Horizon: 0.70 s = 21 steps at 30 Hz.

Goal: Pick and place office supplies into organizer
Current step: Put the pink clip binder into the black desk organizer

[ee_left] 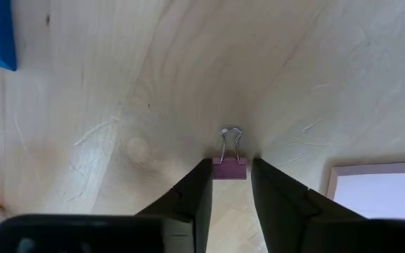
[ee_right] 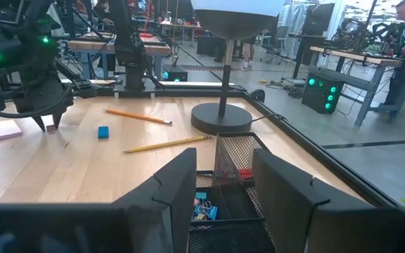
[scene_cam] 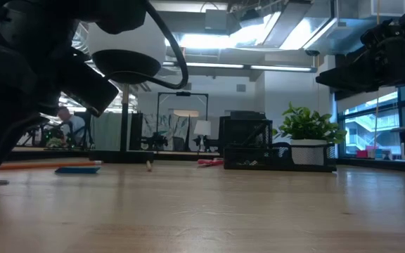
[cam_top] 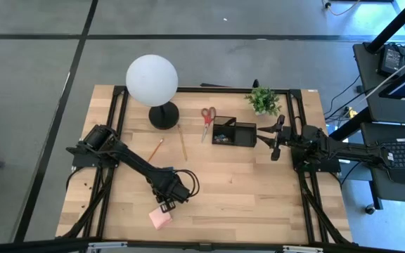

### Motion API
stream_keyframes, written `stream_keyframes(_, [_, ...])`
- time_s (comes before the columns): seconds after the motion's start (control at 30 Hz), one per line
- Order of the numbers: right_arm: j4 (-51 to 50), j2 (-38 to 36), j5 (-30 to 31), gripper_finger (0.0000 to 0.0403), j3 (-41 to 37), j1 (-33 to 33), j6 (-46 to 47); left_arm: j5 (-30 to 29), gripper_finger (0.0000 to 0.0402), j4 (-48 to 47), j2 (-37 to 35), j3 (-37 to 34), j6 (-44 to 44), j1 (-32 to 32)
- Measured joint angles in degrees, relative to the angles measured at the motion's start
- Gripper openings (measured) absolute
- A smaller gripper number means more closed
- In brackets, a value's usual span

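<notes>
A white globe lamp [cam_top: 151,79] stands on a round black base [cam_top: 164,116] near the table's [cam_top: 245,190] far edge. A small green plant [cam_top: 263,100] sits near the far right corner, in a white pot [scene_cam: 308,152]. Beside the table on the right there is a dark desk with a keyboard [cam_top: 403,153]. In the room behind, a person [scene_cam: 69,125] sits at a bench; another [ee_right: 404,21] stands at a workbench.

A small pink binder clip [ee_left: 229,167] with silver wire handles lies flat on the wood between my left fingertips [ee_left: 200,184], handles pointing away from me. Just off one side of those jaws sits the pink sticky-note pad [cam_top: 161,219]. Beneath my right jaws stands the black mesh organizer [ee_right: 230,184], coloured clips [ee_right: 202,208] in its bottom.
</notes>
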Motion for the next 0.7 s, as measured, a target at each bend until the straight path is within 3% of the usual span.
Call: stream_keyframes(0.7, [0.0,0.0,0.0,0.0145,0.0,0.0,0.0,-0.1,0.0065,0.0,0.1,-0.1,0.0,0.0])
